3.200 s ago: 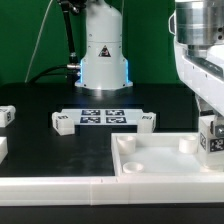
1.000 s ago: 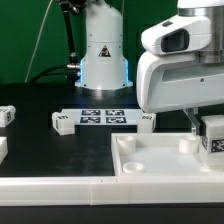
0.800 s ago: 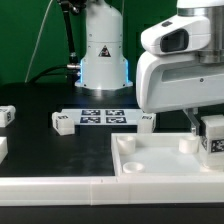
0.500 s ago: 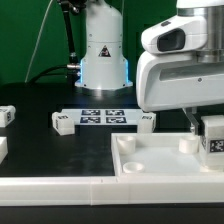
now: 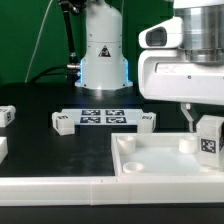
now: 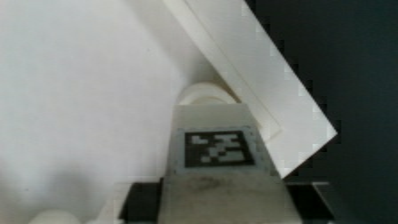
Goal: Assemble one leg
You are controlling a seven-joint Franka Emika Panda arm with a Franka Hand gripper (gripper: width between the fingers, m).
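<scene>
My gripper [image 5: 204, 124] is shut on the leg [image 5: 208, 137], a small white block with a black-and-white tag, held upright at the exterior view's right edge. It hangs at the near right corner of the large white tray [image 5: 150, 168], next to a round socket [image 5: 186, 143]. One finger [image 5: 187, 119] shows; the other is hidden behind the leg. In the wrist view the leg [image 6: 217, 148] sits between my dark pads [image 6: 146, 200], its tip over a round socket [image 6: 208, 96] beside the tray's wall [image 6: 267, 70]. Whether the leg touches the tray I cannot tell.
The marker board [image 5: 102, 117] lies mid-table with a small white block at each end [image 5: 63, 122] [image 5: 147, 121]. Two more white blocks [image 5: 6, 114] [image 5: 2, 148] sit at the exterior view's left edge. The arm's base [image 5: 103, 55] stands behind.
My hand has come down a little, with the leg still in it. The tray and the other parts have not moved.
</scene>
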